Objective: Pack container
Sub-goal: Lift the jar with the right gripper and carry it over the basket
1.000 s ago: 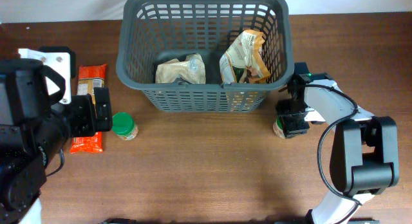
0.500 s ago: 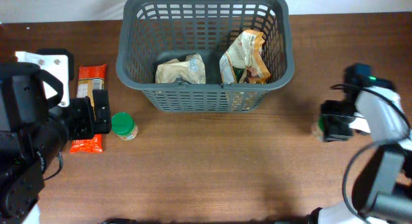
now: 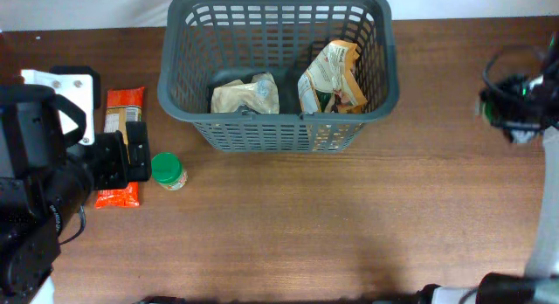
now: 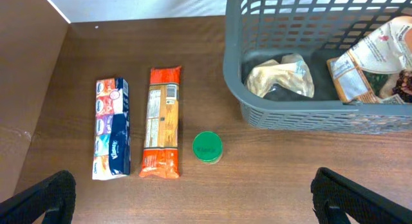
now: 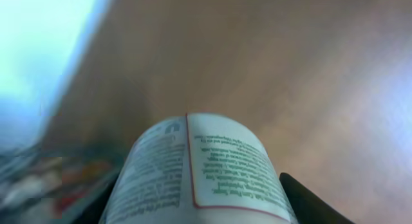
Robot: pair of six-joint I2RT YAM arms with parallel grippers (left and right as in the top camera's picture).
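Risks dropping the labelled jar (image 5: 199,176) onto the tabletop should the right pincer's (image 3: 514,110) hold on it slip.

In the basket (image 3: 183,120), a pale bag (image 3: 244,96) and a tall bag (image 3: 332,77) fill the near half; the far half stands open.

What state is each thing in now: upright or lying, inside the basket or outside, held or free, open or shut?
basket: upright, open top, partly filled.
pale bag: inside the basket.
printed pouch: inside the basket, leaning.
green-lidded jar: upright on the table, lid on.
orange packet: lying flat on the table.
tissue pack: lying flat on the table.
left gripper: open, empty.
right gripper: shut on the labelled jar.
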